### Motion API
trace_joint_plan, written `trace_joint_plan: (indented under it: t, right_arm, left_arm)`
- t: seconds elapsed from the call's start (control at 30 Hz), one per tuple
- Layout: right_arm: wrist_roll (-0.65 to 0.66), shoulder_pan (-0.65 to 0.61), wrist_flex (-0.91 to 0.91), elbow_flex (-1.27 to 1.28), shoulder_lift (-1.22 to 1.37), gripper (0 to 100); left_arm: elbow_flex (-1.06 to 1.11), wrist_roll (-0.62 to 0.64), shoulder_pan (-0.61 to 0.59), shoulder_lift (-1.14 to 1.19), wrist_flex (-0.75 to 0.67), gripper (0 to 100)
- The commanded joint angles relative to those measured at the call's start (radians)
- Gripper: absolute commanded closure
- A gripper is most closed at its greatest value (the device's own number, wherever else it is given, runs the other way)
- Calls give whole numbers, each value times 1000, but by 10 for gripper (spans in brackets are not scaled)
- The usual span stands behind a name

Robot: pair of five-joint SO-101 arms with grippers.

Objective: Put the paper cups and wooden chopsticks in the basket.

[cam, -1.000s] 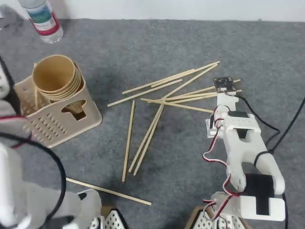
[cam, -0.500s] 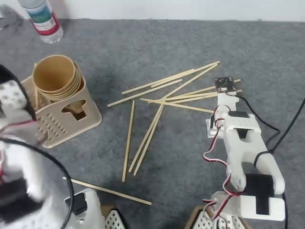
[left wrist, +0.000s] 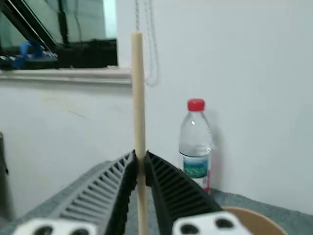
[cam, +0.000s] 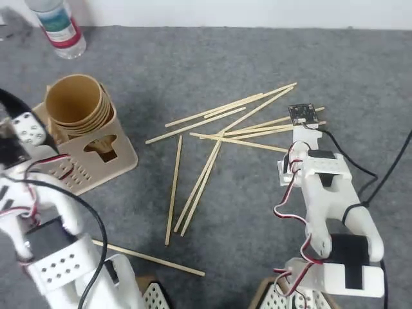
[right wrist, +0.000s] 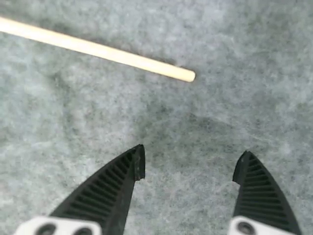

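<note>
A stack of paper cups stands in the beige basket at the left. In the left wrist view my left gripper is shut on one wooden chopstick that stands upright between its fingers, with a cup rim just below. The left arm is beside the basket's near-left corner. Several chopsticks lie crossed on the grey carpet in the middle. My right gripper hangs open over bare carpet, near the tip of a chopstick. The right arm is at the pile's right end.
A water bottle with a red cap stands at the far left by the white wall. One loose chopstick lies near the front, by the left arm's base. Open carpet stretches across the back and the far right.
My left arm has swung in from the left edge to the basket's side. The right arm and the loose chopsticks have stayed where they were.
</note>
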Motion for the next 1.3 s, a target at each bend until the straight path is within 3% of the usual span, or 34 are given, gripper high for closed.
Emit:
trace_joint_plan:
  t: [0.0,0.1,0.27,0.4,0.57,0.7,0.83,0.93,1.1,1.27]
  right_arm:
    - [-5,-8,-13,-6,-38,700]
    - [-5,-8,-13,-6,-38,700]
    - [-5,-8,-15,-6,-38,700]
    - [-5,-8,-15,-6,-38,700]
    - [-5,-8,-15,-6,-38,700]
    - [-5,-8,-15,-6,-38,700]
    - [-5,-8,-15,-6,-38,700]
    - [-5,-8,-15,-6,-38,700]
    - [-5,-8,-15,-6,-38,700]
    - [-5,-8,-15,-6,-38,700]
  left_arm:
    - [45,11,5,-18,-17,989]
    - [56,5,3,-18,64,979]
    - [53,5,-3,-20,181,814]
    - [-1,5,-68,-20,250,812]
    - [-232,-91,-75,-18,577,811]
    - [-437,-325,121,-11,835,811]
    - [-518,-532,442,-11,1071,812]
    - [-512,-594,628,-8,1183,812]
    - [-343,-694,746,-8,1252,812]
    - [-88,-766,799,-8,1180,813]
